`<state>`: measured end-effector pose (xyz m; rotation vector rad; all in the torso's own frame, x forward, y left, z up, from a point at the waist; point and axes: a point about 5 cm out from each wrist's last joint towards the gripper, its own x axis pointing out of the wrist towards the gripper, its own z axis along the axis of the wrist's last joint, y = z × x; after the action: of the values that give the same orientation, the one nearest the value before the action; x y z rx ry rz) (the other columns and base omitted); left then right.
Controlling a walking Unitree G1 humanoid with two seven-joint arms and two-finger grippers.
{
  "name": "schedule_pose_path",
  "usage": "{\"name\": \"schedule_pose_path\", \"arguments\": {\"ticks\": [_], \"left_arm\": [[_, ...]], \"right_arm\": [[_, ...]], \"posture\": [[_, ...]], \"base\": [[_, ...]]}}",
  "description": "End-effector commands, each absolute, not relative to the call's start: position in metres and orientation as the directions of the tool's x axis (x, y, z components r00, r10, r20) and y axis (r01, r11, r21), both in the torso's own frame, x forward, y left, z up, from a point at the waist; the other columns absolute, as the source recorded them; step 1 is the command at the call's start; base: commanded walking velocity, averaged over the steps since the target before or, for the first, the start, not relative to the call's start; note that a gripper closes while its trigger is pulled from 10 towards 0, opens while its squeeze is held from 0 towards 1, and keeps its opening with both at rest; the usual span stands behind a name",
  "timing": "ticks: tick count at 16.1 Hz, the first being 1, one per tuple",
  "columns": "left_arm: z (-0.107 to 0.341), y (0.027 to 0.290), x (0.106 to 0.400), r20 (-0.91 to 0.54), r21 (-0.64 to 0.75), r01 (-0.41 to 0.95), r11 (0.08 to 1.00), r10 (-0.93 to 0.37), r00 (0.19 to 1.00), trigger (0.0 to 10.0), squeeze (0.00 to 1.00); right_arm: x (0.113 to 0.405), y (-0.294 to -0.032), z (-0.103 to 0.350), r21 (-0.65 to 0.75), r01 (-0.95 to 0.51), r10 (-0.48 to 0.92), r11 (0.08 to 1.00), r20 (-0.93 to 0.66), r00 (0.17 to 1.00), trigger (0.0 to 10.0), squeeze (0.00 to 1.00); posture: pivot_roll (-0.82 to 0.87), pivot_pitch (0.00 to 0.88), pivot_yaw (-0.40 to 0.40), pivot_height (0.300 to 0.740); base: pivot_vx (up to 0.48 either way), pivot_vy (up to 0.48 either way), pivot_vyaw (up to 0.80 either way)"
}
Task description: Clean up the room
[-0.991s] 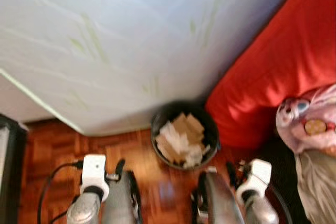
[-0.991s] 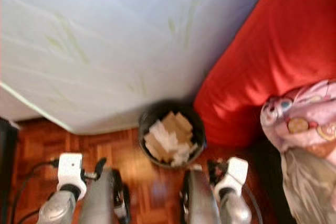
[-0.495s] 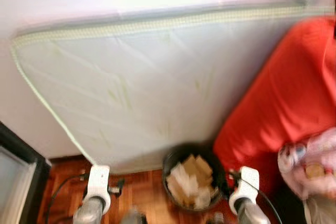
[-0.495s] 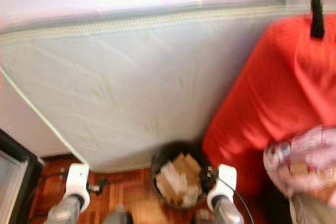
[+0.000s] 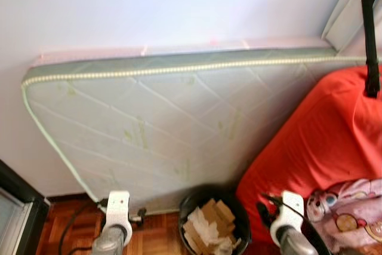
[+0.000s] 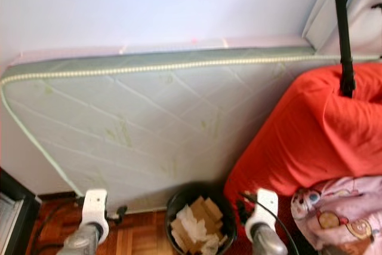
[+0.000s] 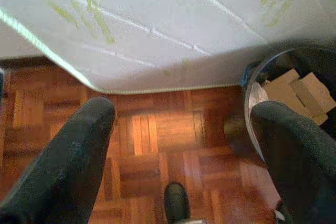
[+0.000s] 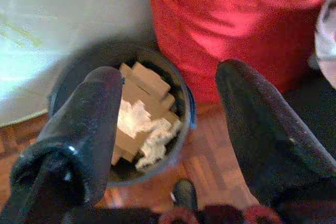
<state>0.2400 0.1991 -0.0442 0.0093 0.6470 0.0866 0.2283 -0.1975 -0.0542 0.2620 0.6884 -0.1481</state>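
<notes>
You face a pale wall [image 5: 179, 4] with a mattress [image 5: 167, 123] leaning on it, parquet floor [image 7: 157, 140] below; over the last second the head camera has tilted up, so the mattress's top edge and wall came into view while nothing itself moved, and you seem between pickups. The bin [image 6: 200, 216] stands at the mattress's foot beside the red cover [image 5: 322, 141], filled with cardboard and paper scraps [image 8: 139, 114]. The left gripper [image 7: 184, 129] and right gripper [image 8: 168, 124] both hold their fingers wide, empty.
</notes>
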Motion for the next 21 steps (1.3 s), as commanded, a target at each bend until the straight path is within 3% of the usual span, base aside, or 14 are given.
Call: {"name": "schedule_pose_path", "arguments": {"ticks": [1, 6, 8, 12, 21], "left_arm": [[-0.055, 0.201, 0.225, -0.655, 0.029, -0.113, 0.993, 0.104, 0.748, 10.0, 0.0], [-0.077, 0.211, 0.185, -0.744, 0.046, -0.137, 0.99, 0.125, 0.657, 10.0, 0.0], [-0.075, 0.22, 0.185, -0.736, 0.051, -0.189, 0.981, 0.165, 0.657, 10.0, 0.0], [-0.069, 0.222, 0.195, -0.711, 0.05, -0.198, 0.979, 0.174, 0.681, 10.0, 0.0], [-0.079, 0.223, 0.175, -0.747, 0.054, -0.209, 0.977, 0.178, 0.641, 10.0, 0.0]], "right_arm": [[0.211, -0.207, -0.064, 0.17, 0.268, -0.077, 0.948, -0.696, 0.714, 10.0, 0.0], [0.173, -0.221, -0.082, 0.108, 0.349, -0.134, 0.931, -0.788, 0.601, 10.0, 0.0], [0.164, -0.228, -0.085, 0.094, 0.374, -0.15, 0.923, -0.805, 0.573, 10.0, 0.0], [0.161, -0.233, -0.085, 0.066, 0.341, -0.144, 0.938, -0.819, 0.555, 10.0, 0.0], [0.141, -0.232, -0.092, 0.05, 0.256, -0.098, 0.965, -0.84, 0.534, 10.0, 0.0]], "posture": [[-0.07, 0.0, -0.046, 0.74], [-0.09, 0.0, -0.017, 0.74], [-0.06, 0.0, -0.036, 0.74], [-0.04, 0.0, -0.053, 0.74], [-0.01, 0.0, -0.069, 0.74]], "base": [[0.0, 0.0, 0.0], [0.0, 0.0, 0.0], [0.0, 0.0, -0.67], [0.0, 0.0, -0.67], [0.0, 0.0, -0.67]]}}
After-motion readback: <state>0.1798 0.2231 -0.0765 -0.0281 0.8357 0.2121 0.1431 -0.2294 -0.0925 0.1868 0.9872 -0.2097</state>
